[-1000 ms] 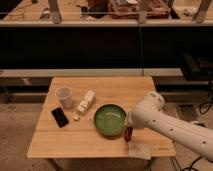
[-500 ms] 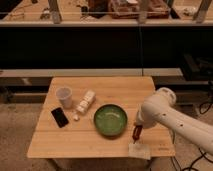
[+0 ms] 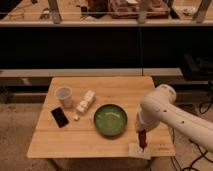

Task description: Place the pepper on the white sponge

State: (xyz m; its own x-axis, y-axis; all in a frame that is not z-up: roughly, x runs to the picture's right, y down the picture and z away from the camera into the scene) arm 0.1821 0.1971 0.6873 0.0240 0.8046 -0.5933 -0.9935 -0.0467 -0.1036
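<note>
Hanging over the front right corner of the wooden table (image 3: 100, 142), the gripper (image 3: 141, 140) points straight down from the white arm (image 3: 167, 112). Its jaws are clamped on the pepper (image 3: 142, 138), a small, dark red, elongated thing held upright, its lower tip just above or touching the white sponge (image 3: 138, 150); which of the two cannot be told. That sponge is a flat, pale cream pad lying near the table's front edge. To its left sits the green bowl (image 3: 110, 120). Farther left lie a row of small white blocks (image 3: 85, 102), a translucent cup (image 3: 64, 96) and a flat black phone (image 3: 60, 117).
</note>
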